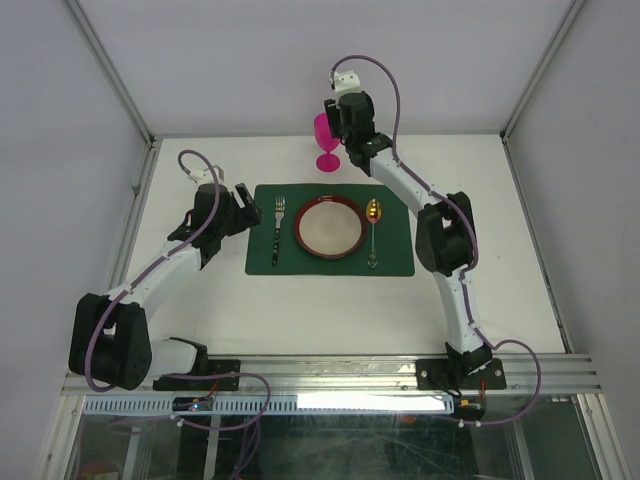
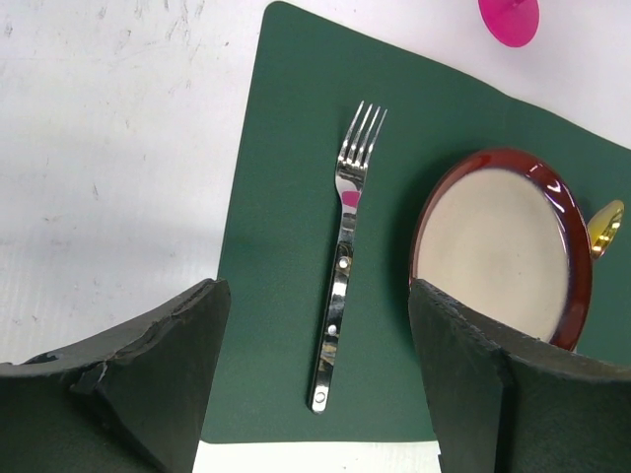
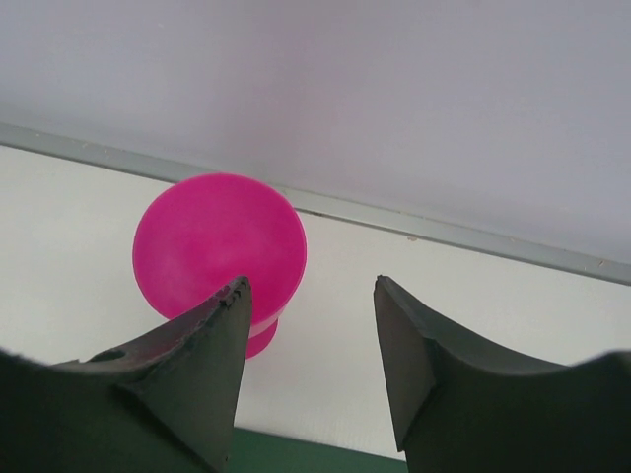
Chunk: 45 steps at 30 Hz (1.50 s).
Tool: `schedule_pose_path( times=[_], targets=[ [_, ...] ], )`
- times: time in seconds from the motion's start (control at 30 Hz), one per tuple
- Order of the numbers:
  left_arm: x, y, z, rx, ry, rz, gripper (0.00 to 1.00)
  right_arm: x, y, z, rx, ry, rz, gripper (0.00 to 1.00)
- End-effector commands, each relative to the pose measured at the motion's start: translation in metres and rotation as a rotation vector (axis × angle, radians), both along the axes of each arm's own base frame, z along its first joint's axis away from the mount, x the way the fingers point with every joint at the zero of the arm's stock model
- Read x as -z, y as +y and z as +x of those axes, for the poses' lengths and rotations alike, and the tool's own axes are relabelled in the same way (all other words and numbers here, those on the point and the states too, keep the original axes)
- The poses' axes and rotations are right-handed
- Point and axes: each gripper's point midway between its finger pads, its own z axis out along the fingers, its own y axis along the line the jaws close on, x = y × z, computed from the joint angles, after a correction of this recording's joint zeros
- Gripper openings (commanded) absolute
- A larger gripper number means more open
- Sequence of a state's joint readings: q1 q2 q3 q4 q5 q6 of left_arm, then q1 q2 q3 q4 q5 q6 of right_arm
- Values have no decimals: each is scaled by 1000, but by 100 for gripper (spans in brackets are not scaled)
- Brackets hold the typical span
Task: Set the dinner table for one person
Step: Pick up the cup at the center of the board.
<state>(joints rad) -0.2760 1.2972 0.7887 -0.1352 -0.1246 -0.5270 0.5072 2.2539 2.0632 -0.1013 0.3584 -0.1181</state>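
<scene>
Left pincer [image 1: 246,206] is spread wide and empty at the left edge of the dark green placemat [image 1: 395,262], near the fork [image 1: 278,232]. Right pincer [image 3: 311,288] is also spread, gripping nothing, just right of the pink goblet [image 3: 219,236]. The white dinner table [image 1: 490,210] fills mid-frame, bearing the placemat, red-rimmed plate [image 1: 299,228] and gold spoon [image 1: 373,212].

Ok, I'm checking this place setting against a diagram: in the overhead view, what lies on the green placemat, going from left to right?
fork → red-rimmed plate → gold spoon
</scene>
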Motion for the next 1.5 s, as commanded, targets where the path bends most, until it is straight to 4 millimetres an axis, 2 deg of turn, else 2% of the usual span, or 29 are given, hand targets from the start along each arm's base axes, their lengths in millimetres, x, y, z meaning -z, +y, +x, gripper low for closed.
schedule_pose_path(
  times=[0.0,0.17,0.63,0.8,1.3,1.47],
  targets=[
    [-22,-1,1,2,-68,-9,76,-90,-3,7,9,-220,82,56],
    [-19,-1,-1,3,-62,-15,76,-98,1,15,8,-266,106,57],
    [-13,3,-3,-14,-48,2,75,-81,0,33,27,-274,131,57],
    [-12,3,-2,-15,-45,0,75,-77,1,35,27,-268,149,57],
    [-7,3,-3,-18,-35,0,75,-46,6,39,24,-212,164,57],
    [-4,1,-2,-14,-27,-1,75,-43,5,38,30,-208,164,57]
  ],
)
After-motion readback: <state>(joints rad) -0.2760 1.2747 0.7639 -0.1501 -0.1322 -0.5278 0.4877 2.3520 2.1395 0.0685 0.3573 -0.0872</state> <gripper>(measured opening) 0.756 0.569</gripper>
